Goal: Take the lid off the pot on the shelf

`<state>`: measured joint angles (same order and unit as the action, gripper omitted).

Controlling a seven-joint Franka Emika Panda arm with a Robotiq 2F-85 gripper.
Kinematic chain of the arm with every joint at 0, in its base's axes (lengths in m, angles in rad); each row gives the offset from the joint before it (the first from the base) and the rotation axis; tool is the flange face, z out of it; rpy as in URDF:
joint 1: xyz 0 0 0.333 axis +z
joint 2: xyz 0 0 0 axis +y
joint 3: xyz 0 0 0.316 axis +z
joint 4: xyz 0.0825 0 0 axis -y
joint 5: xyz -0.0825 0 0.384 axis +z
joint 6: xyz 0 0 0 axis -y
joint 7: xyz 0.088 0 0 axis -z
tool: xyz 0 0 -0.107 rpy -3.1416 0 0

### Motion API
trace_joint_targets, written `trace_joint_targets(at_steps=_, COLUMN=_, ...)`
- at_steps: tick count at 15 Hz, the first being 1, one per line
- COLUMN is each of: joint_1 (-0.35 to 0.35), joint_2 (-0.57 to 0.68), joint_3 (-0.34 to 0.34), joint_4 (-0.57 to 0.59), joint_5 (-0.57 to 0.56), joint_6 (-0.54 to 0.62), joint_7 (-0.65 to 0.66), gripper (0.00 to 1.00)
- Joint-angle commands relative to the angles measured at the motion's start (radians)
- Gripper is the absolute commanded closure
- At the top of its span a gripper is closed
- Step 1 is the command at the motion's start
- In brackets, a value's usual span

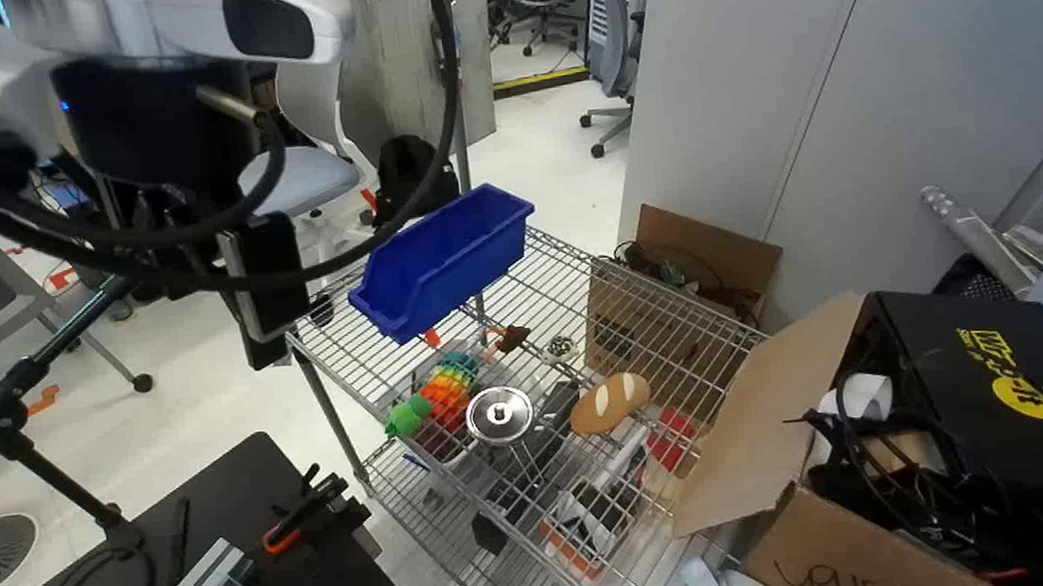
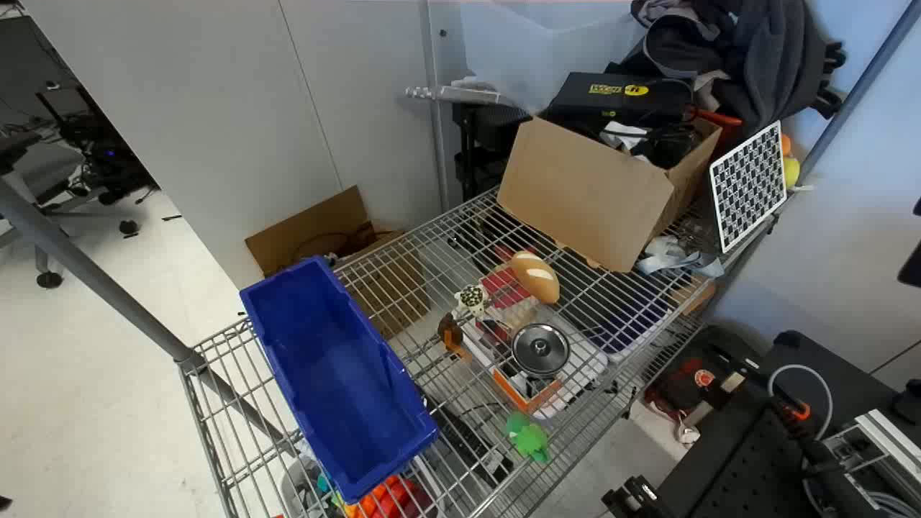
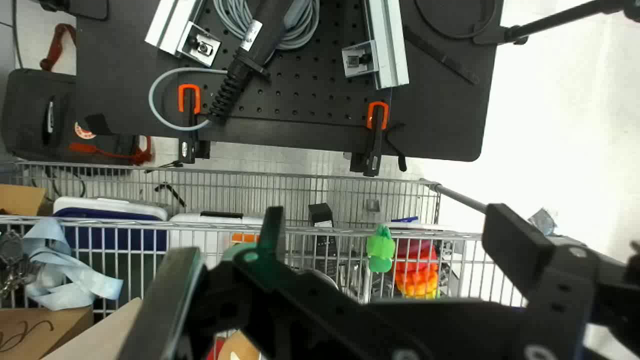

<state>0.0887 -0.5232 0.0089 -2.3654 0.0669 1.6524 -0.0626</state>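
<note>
The lid, a round silver disc with a dark knob, shows in both exterior views (image 1: 500, 415) (image 2: 540, 350). It sits level on top of the small steel pot (image 1: 499, 440), which is mostly hidden beneath it. The pot stands on the top tier of the wire shelf (image 1: 566, 261) (image 2: 237, 417). My gripper (image 3: 395, 237) (image 1: 266, 292) is open and empty, its fingers wide apart. It is raised near the shelf's corner, away from the lid. In the wrist view a curved silver edge (image 3: 324, 276) shows partly behind a finger.
A blue bin (image 1: 443, 262) (image 2: 338, 381) stands on the shelf near an upright post (image 2: 129, 288). A brown bread toy (image 1: 610, 403), a spotted toy (image 2: 472, 298) and a green toy (image 3: 380, 250) lie around the pot. An open cardboard box (image 2: 586, 194) and a black table (image 3: 300, 100) flank the shelf.
</note>
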Motion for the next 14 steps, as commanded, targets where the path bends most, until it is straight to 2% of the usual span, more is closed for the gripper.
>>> trace_joint_targets(at_steps=1, joint_1=-0.01, joint_2=0.001, joint_3=0.008, joint_4=0.003, joint_5=0.003, joint_6=-0.002, joint_7=-0.004, gripper=0.0)
trace_joint_targets(at_steps=6, joint_1=-0.01, joint_2=0.0, joint_3=0.008, joint_4=0.004, joint_5=0.003, joint_6=-0.002, joint_7=-0.004, gripper=0.0)
trace_joint_targets(at_steps=9, joint_1=-0.02, joint_2=0.075, joint_3=0.026, joint_4=0.031, joint_5=0.003, joint_6=0.025, joint_7=0.062, gripper=0.0)
trace_joint_targets(at_steps=14, joint_1=-0.032, joint_2=0.263, joint_3=0.057, joint_4=0.071, joint_5=-0.016, joint_6=0.207, joint_7=0.19, gripper=0.0)
